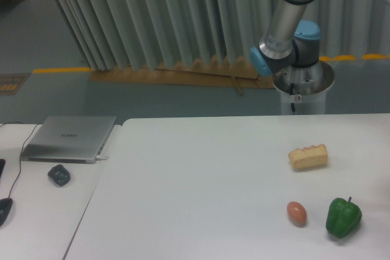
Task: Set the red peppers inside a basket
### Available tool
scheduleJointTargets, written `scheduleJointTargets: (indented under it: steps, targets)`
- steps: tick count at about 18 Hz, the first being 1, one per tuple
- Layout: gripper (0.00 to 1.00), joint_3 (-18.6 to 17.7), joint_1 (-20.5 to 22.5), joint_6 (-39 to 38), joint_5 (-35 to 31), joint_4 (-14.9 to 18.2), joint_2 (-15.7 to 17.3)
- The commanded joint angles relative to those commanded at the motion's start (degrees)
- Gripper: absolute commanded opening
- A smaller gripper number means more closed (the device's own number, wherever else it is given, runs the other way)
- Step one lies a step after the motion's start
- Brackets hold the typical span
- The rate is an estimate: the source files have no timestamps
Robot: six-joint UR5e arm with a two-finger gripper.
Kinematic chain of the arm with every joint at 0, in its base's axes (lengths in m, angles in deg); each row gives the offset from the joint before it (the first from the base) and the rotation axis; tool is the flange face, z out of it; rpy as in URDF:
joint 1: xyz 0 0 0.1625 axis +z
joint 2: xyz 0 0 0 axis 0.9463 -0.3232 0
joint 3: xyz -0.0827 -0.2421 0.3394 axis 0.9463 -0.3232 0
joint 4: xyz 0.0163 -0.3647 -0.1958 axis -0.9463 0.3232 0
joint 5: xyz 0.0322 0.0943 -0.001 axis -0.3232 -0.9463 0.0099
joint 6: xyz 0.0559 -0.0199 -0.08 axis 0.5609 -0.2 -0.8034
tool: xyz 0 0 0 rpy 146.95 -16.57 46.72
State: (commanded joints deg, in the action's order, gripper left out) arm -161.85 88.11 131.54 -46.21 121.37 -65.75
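The red peppers are out of view, and no basket shows. My gripper is also outside the picture. Only the arm's grey links and blue joints [286, 41] show at the upper right, leaning away to the right edge above the round base [303, 83].
On the white table lie a green bell pepper [343, 217], a brown egg [297, 213] and a yellow bread piece [308, 156], all at the right. On the left table sit a closed laptop [70, 137], a dark small object [59, 175] and a mouse [3, 210].
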Motion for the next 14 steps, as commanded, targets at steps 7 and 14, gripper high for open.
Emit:
scheduleJointTargets:
  steps: [7, 14]
  targets:
    - [1.0, -0.5, -0.4, 0.1, -0.6, 0.0, 0.3]
    - [1.0, -2.1, -3.2, -0.7, -0.4, 0.7, 4.2]
